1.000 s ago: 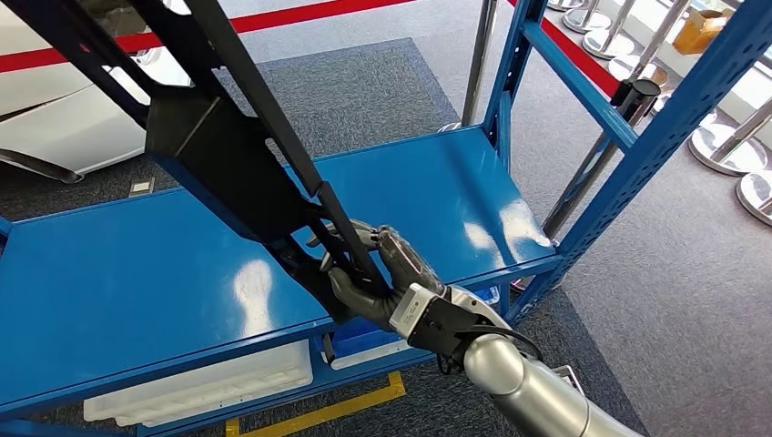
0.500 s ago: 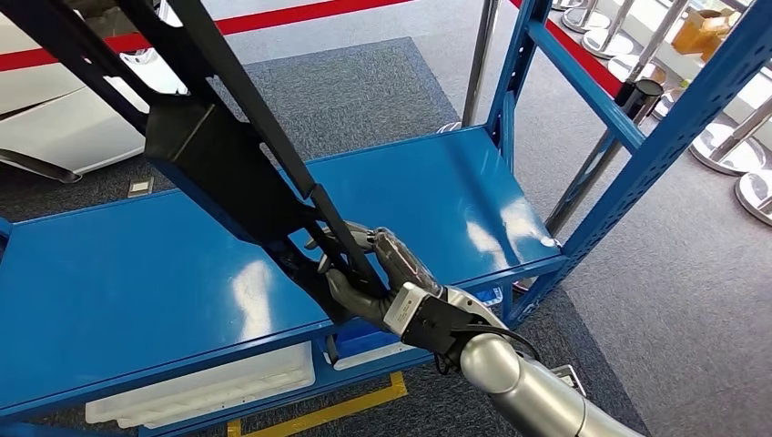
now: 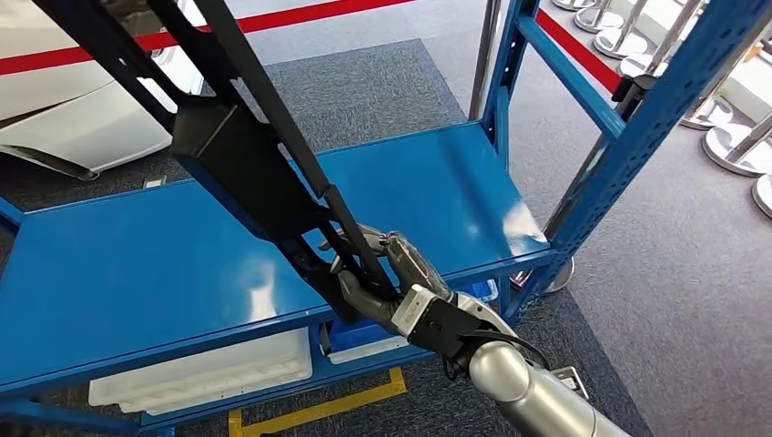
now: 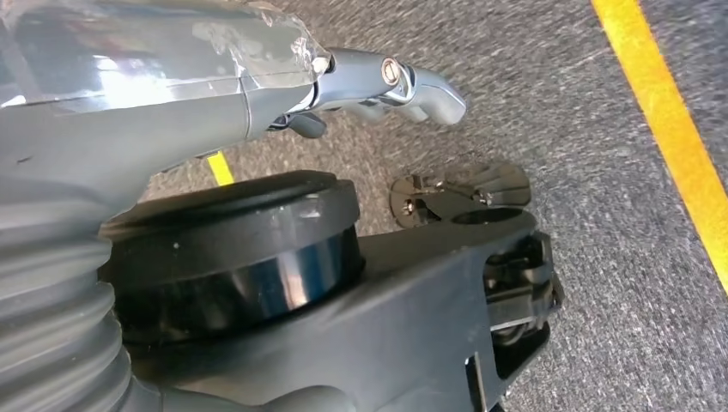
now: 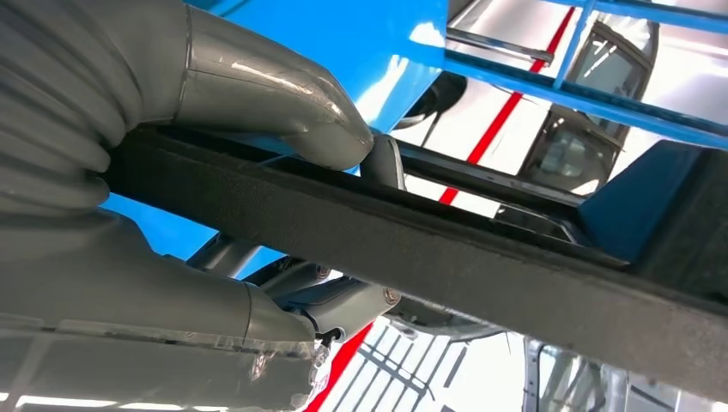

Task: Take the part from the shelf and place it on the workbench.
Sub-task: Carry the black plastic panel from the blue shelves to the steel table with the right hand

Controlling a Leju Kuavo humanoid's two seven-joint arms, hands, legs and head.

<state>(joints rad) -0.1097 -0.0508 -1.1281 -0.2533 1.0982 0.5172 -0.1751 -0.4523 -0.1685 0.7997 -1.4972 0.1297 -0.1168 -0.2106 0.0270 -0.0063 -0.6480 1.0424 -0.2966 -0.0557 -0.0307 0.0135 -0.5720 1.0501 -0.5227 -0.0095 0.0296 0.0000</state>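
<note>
Right hand (image 3: 378, 273), at lower centre of the head view, grips the long black part (image 3: 241, 168) near its lower end, so the part rises slanting to the upper left, lifted above the blue shelf (image 3: 118, 273), which I judge lets it leave the rack without scraping. Left hand (image 4: 386, 81), in the left wrist view, hangs over grey carpet with fingers loosely apart and holds nothing. Seen from the right wrist, the thumb (image 5: 283, 107) presses on the part's (image 5: 481, 257) rough edge, probably to stop it from turning.
</note>
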